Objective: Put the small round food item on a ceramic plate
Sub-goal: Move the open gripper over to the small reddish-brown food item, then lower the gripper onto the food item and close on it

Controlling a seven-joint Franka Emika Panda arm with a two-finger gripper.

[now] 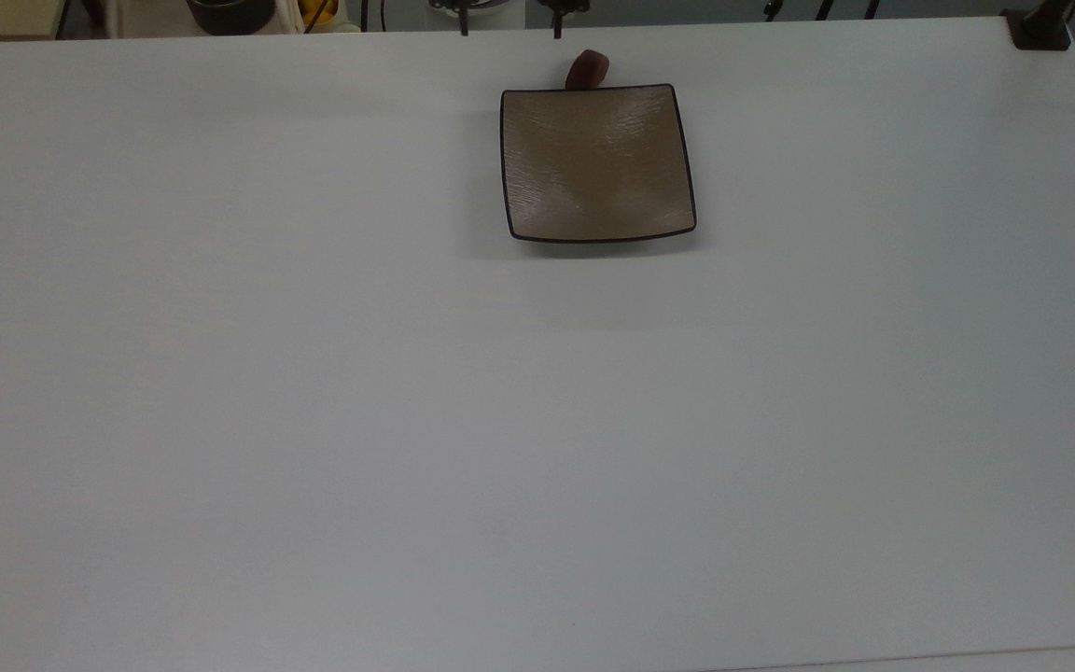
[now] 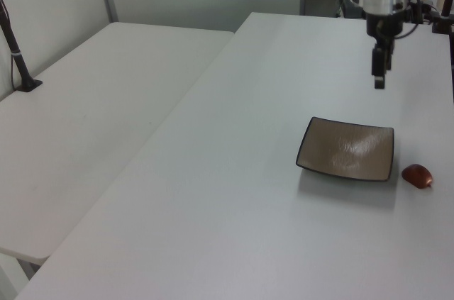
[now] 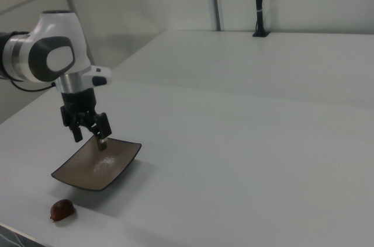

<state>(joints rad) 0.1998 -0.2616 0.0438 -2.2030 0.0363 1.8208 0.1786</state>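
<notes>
A: One lump (image 3: 62, 209) of dark red food lies nearest the right view's camera, on the bare table (image 3: 245, 159) just beside the plate (image 3: 93, 168) and not touching it.

B: And the plate behind it?
A: Empty. In the top view the lump (image 1: 587, 69) sits just off the plate's (image 1: 593, 163) far edge.

B: And the gripper?
A: The gripper (image 3: 89, 132) hangs in the air by the plate's corner on the lump's side, fingers (image 3: 101, 142) spread apart and holding nothing.

B: What would a good pick-up ask of it?
A: Probably a move across to stand straight above the lump, then a drop with the fingers straddling its narrower width, clear of the plate's upturned rim. A rounded piece may roll if one finger lands first.
</notes>
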